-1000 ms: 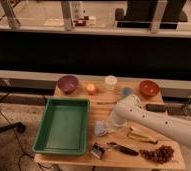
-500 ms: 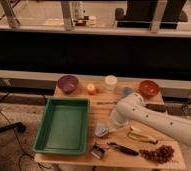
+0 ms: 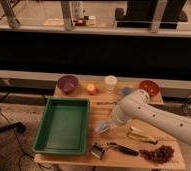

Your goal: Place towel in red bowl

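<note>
Movement over the last second is a steady lift. The white arm (image 3: pixel 154 112) has eased upward, and is still moving. The hand (image 3: pixel 108 123) stays over the same spot on the counter (image 3: pixel 105 103), just beside the right wall of the green tray (image 3: pixel 87 125). The towel (image 3: pixel 100 129) hangs under and just ahead of the hand, a pale blue-grey patch above the wood, and it has risen with the hand in that time. My reading is that the lift has begun, since the cloth has come up with the hand. Whether the hand is clenched on the cloth or released I cannot tell, because the wrist and the thick forearm cover it.

The red bowl (image 3: pixel 149 88) sits at the back right of the counter, well apart from the towel, with the arm's big joint lying between them. No cloth shows in it, so the placing is all still to do, and the path runs back and to the right.

Only a crumpled part of the towel shows. That part looks a little wider than deep, its longer line running from the tray side up and rightward under the hand, roughly toward the red bowl. The cloth is limp and near square, so this axis is weak and I would not lean on it.
</note>
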You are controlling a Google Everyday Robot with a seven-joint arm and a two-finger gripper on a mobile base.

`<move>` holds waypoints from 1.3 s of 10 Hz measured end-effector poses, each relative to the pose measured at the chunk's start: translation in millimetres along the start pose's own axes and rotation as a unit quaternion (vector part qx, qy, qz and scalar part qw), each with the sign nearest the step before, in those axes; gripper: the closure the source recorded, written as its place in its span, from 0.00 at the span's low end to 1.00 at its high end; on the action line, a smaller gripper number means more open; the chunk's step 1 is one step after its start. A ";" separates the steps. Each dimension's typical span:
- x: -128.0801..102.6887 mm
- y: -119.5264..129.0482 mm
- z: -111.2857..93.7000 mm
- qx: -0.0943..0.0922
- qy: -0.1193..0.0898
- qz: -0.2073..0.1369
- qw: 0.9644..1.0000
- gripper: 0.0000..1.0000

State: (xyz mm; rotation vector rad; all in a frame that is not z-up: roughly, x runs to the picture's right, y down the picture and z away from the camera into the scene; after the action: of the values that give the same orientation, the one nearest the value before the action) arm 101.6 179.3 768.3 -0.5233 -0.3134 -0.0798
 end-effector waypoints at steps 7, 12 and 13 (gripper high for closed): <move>4.7 3.3 -60.6 0.042 -0.011 0.013 0.999 0.96; 7.7 -4.6 -81.0 0.066 -0.009 0.008 0.998 0.96; 7.4 -7.4 -84.0 0.072 -0.008 0.006 0.997 0.96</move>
State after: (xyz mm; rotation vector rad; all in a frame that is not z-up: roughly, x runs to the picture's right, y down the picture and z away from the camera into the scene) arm 130.5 130.6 705.3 -0.3838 -0.3281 -0.0409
